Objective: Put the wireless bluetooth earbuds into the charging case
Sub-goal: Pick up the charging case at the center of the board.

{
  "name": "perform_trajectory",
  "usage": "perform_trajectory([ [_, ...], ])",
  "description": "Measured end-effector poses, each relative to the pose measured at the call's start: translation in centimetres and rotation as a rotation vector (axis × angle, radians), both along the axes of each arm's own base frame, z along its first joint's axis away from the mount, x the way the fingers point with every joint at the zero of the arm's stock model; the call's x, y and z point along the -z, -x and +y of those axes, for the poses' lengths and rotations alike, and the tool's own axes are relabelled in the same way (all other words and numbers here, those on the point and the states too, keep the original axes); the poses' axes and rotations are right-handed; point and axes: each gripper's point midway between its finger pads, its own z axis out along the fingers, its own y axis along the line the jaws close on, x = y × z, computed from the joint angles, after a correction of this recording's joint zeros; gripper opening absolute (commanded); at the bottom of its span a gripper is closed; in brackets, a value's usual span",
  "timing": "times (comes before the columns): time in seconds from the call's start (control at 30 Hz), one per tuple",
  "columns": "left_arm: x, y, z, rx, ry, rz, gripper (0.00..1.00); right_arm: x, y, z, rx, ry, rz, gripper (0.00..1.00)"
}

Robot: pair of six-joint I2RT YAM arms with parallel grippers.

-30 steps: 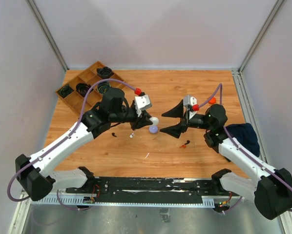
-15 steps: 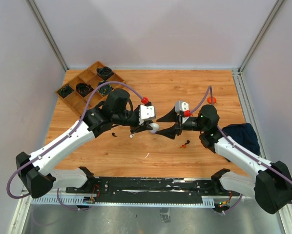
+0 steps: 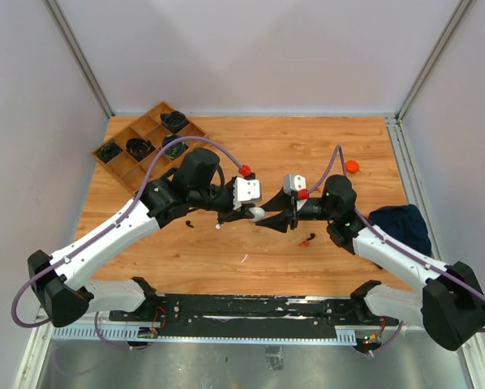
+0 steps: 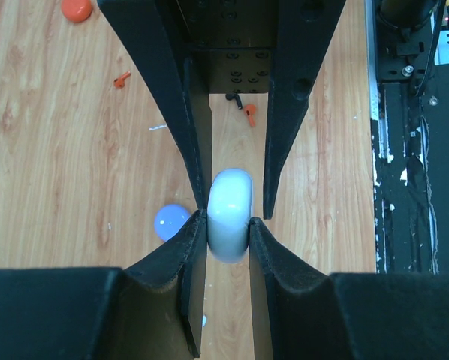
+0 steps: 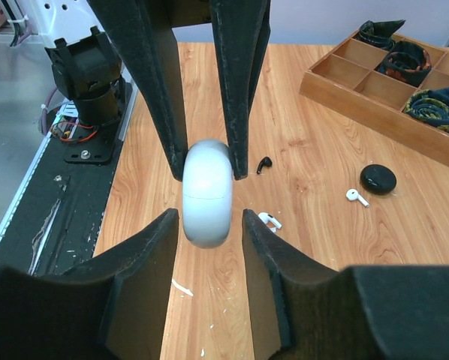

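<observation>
The pale, whitish round charging case (image 4: 230, 202) hangs on edge above the wooden desk (image 3: 267, 146), midway between the two arms. None of the tiny stemmed earbuds is in it; they lie loose on the desk. In the right wrist view a white earbud (image 5: 268, 220) lies just beyond the case, a second white earbud (image 5: 354, 196) farther off, and a black earbud (image 5: 264, 162) between them and the arm. In the left wrist view two red-orange earbuds (image 4: 121, 79) (image 4: 250, 112) and another black earbud (image 4: 233, 97) lie ahead.

The left gripper (image 4: 227, 221) is clamped on the case, both pads pressed against its flat faces. The right gripper (image 5: 209, 217) faces it head-on, its jaws apart and straddling the case's free half, with a thin gap visible on each side.

On the desk under the case lies a pale purple round piece (image 4: 170, 221). A black round case (image 5: 378, 178) lies near the second white earbud, and an orange round case (image 3: 352, 166) sits towards the far right. A compartmented wooden tray (image 3: 149, 121) in the far left corner holds rolled dark patterned cloths. A dark blue cloth (image 3: 401, 223) lies at the right edge.
</observation>
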Motion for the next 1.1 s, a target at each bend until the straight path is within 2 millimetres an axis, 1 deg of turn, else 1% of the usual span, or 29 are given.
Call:
perform_trajectory([
  [0.33, 0.6, 0.3, -0.1, 0.007, -0.018, 0.014, 0.00, 0.3, 0.1, 0.1, -0.005, 0.008, -0.002, 0.37],
  [0.43, 0.6, 0.3, -0.1, 0.006, -0.021, 0.017, 0.00, 0.3, 0.2, 0.1, -0.009, 0.008, -0.003, 0.33],
  [0.53, 0.5, 0.2, -0.2, 0.007, -0.020, 0.016, 0.00, 0.4, 0.2, 0.2, -0.009, 0.010, -0.002, 0.26],
  [0.57, 0.4, 0.1, -0.3, 0.006, -0.019, 0.016, 0.02, 0.4, 0.2, 0.2, -0.009, 0.011, -0.002, 0.23],
  [0.67, 0.5, 0.1, -0.3, 0.002, -0.023, 0.018, 0.15, 0.6, 0.1, 0.2, -0.008, 0.013, -0.003, 0.15],
  [0.7, 0.5, 0.0, -0.2, -0.001, -0.025, 0.018, 0.21, 0.6, 0.1, 0.2, -0.008, 0.014, -0.005, 0.13],
  [0.73, 0.6, 0.0, -0.2, -0.006, -0.025, 0.020, 0.30, 0.6, 0.0, 0.2, -0.007, 0.013, -0.007, 0.12],
  [0.8, 0.5, -0.1, -0.2, -0.019, -0.025, 0.022, 0.44, 0.5, -0.1, 0.2, -0.003, 0.012, -0.009, 0.09],
  [0.87, 0.5, -0.3, -0.3, -0.033, -0.019, 0.016, 0.54, 0.4, -0.1, 0.2, 0.001, 0.009, -0.013, 0.08],
  [0.97, 0.9, -0.6, 0.0, -0.069, -0.010, 0.013, 0.63, 0.4, 0.2, 0.0, 0.004, 0.000, -0.024, 0.07],
  [1.1, 1.3, -0.7, 0.4, -0.107, 0.005, 0.005, 0.68, 0.5, 0.3, -0.1, 0.011, -0.015, -0.032, 0.05],
])
